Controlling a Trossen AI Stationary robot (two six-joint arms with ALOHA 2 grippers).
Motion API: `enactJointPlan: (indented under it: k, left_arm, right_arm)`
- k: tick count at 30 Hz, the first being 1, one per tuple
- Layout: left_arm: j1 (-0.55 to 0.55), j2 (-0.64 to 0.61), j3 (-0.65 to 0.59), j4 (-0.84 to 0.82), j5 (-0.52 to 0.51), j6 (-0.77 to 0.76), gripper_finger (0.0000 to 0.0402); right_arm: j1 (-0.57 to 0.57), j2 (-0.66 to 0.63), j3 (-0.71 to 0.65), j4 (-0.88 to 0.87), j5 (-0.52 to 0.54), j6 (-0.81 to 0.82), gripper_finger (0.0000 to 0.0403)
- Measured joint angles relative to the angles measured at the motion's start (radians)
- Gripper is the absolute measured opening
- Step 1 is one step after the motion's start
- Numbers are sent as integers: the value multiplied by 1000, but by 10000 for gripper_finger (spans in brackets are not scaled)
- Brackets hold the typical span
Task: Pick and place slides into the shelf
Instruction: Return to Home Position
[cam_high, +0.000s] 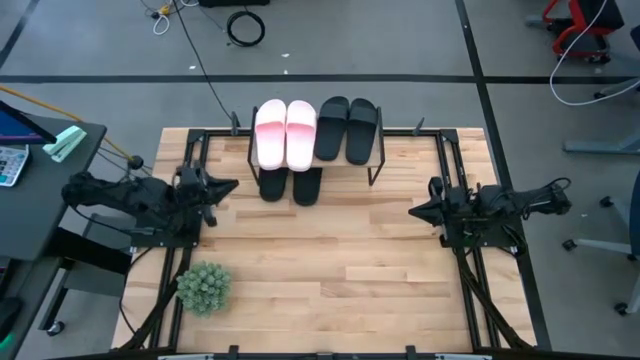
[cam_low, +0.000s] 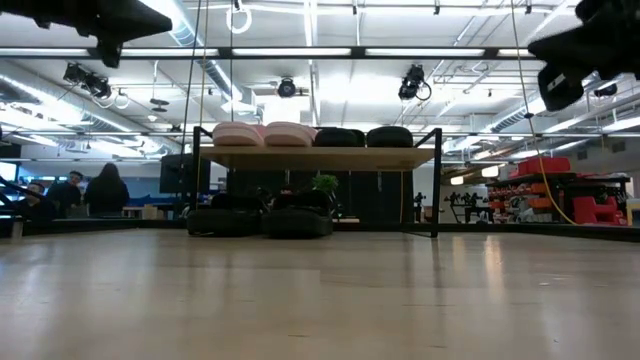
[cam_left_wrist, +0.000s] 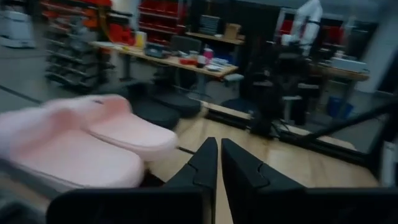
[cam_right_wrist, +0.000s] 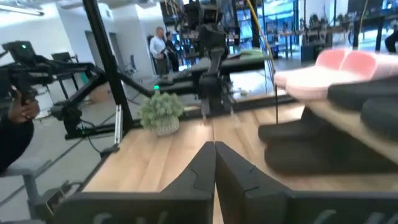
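The shelf stands at the table's far edge. Two pale pink slides and two black slides lie side by side on its top plank. Two more black slides rest on the table under the shelf, toes sticking out toward the near side. In the low view the pink slides and black slides sit on the plank, the lower pair beneath. My left gripper hovers shut at the table's left, beside the shelf. My right gripper hovers shut at the table's right. Neither holds anything.
A small green potted plant stands near the table's near left corner. The wide wooden tabletop stretches between the two arms. Black frame rails run along both sides. People stand in the room beyond.
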Motion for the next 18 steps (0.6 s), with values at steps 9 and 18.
enactJointPlan:
  k: [9,18]
  left_arm:
    - [15,-18,-142,225,82,58,31]
    - [60,-162,-54,42,81,113,38]
  right_arm:
    - [0,-6,-50,-2,1,37,14]
    - [0,-6,-17,-20,-9,-12,14]
